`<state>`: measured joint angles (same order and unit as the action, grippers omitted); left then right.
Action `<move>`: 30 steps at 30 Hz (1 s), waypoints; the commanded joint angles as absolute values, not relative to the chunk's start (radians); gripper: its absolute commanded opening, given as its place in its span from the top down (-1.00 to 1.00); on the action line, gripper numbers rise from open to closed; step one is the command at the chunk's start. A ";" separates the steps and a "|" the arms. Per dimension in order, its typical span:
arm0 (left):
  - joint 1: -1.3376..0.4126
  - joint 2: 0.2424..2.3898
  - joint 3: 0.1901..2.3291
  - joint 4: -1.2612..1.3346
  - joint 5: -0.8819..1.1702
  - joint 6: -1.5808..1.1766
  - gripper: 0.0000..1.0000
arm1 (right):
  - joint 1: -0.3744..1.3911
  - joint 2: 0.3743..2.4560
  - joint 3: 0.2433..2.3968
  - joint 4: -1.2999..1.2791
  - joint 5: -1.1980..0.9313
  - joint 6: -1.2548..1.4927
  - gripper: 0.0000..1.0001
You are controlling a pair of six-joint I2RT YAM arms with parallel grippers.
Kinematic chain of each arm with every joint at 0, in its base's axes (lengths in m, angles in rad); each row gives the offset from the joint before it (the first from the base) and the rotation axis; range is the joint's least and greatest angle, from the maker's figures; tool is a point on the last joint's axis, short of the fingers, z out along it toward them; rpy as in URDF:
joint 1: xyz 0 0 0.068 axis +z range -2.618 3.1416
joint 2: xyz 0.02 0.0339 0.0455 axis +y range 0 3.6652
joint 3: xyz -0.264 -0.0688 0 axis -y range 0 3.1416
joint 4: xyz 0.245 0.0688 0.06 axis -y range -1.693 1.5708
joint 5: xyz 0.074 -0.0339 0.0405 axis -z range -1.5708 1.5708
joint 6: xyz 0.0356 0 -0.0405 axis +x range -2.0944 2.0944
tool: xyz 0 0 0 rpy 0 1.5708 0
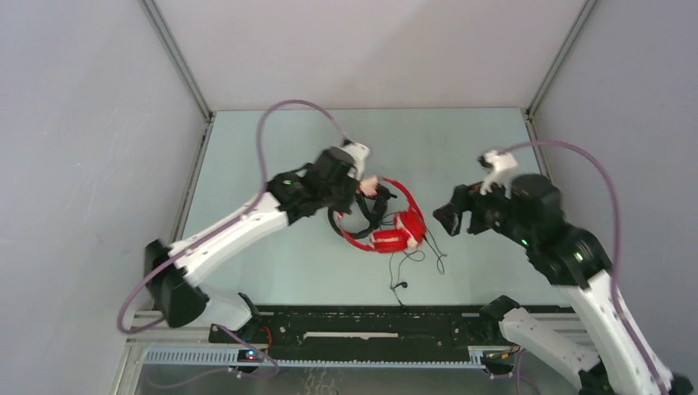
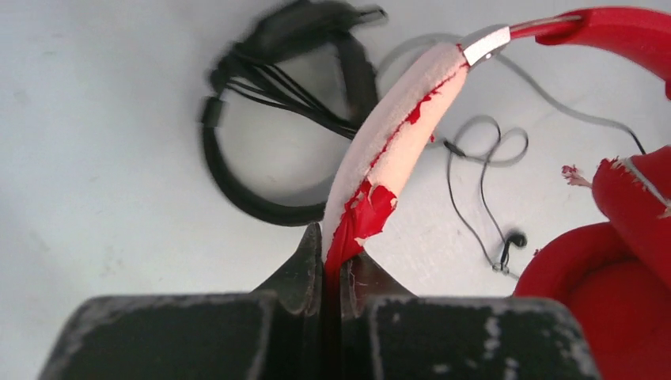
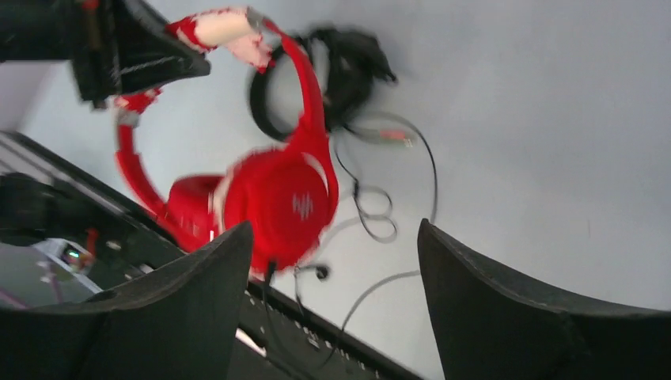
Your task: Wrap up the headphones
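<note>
The red headphones (image 1: 397,230) hang in the air over mid-table, earcups folded together, headband arching up to the left. My left gripper (image 1: 368,187) is shut on the headband's worn padding (image 2: 396,142), red cover peeling off pale foam. Its thin dark cable (image 1: 416,262) trails loose toward the near edge and ends in a plug (image 2: 510,241). The red earcups (image 3: 285,198) and cable (image 3: 372,214) show in the right wrist view. My right gripper (image 1: 443,216) is open and empty, just right of the earcups, its fingers (image 3: 198,293) spread wide.
Black headphones (image 1: 355,216) with a bundled cord lie beneath the red headband; they also show in the left wrist view (image 2: 253,119) and the right wrist view (image 3: 340,71). A black rail (image 1: 362,325) runs along the table's near edge.
</note>
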<state>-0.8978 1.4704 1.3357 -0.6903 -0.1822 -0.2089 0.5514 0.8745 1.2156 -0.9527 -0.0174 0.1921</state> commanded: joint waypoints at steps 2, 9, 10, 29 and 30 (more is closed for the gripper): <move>-0.738 1.164 1.344 -0.652 -0.108 -0.350 0.99 | 0.469 0.587 1.067 -0.672 -0.337 0.220 -0.80; -0.401 1.027 1.429 -0.717 0.197 -0.439 1.00 | 0.444 0.485 0.849 -0.506 -0.445 0.204 -0.74; -0.351 1.023 1.441 -0.734 0.237 -0.458 1.00 | 0.445 0.480 0.821 -0.474 -0.454 0.200 -0.70; -0.229 0.951 1.557 -0.746 0.528 -0.716 1.00 | 0.761 0.847 0.500 0.361 -0.079 0.298 -0.92; -0.229 0.948 1.562 -0.744 0.534 -0.720 1.00 | 0.772 0.876 0.500 0.399 -0.067 0.286 -0.93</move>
